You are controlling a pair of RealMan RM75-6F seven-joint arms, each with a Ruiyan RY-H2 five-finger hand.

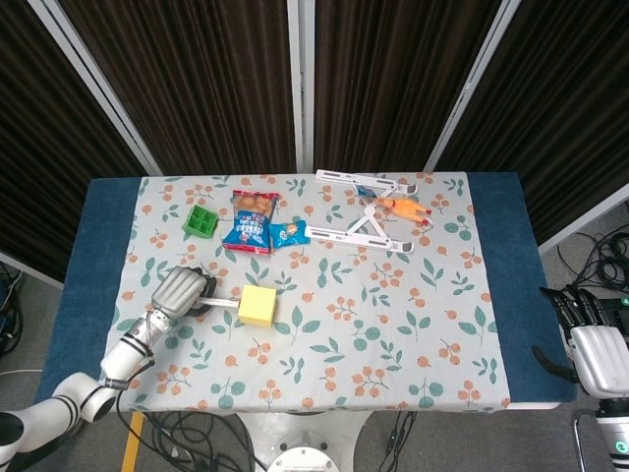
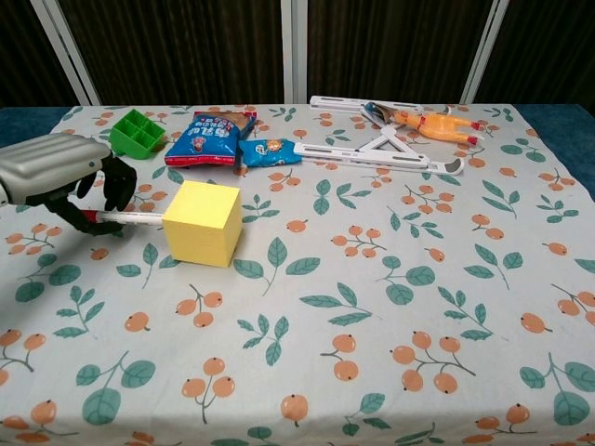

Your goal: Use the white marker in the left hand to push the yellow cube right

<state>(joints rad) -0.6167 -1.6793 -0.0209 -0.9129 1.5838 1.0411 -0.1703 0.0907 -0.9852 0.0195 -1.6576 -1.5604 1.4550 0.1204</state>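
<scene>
1. Mid-push, I'd say. The left hand (image 2: 58,170) is wrapped around the white marker (image 2: 133,219), and the marker's far end sits right against the left face of the yellow cube (image 2: 204,222) — so contact looks made and the shove is on.

2. The cube is on the left half of the counter (image 1: 496,295), in front of the blue snack bag (image 2: 206,137) and the green tray (image 2: 136,131), well apart from both.

3. The next move calls for more of the same: drive the marker straight right, keeping it level and aimed at the middle of that face. Hit it off-centre and my guess is the cube twists instead of sliding. The path to the right is just floral cloth, nothing in the way.

4. The right hand (image 1: 595,351) only shows in the head view, parked off the counter's right edge. It holds nothing, fingers loosely apart.

5. The chest view gives what the head view can't — the marker's height against the cube face and the fingers curled over the barrel. The head view gives the whole layout instead: the left arm reaching in from the lower left, plus the white stand (image 1: 362,231) and rubber chicken (image 1: 400,208) at the far side.
</scene>
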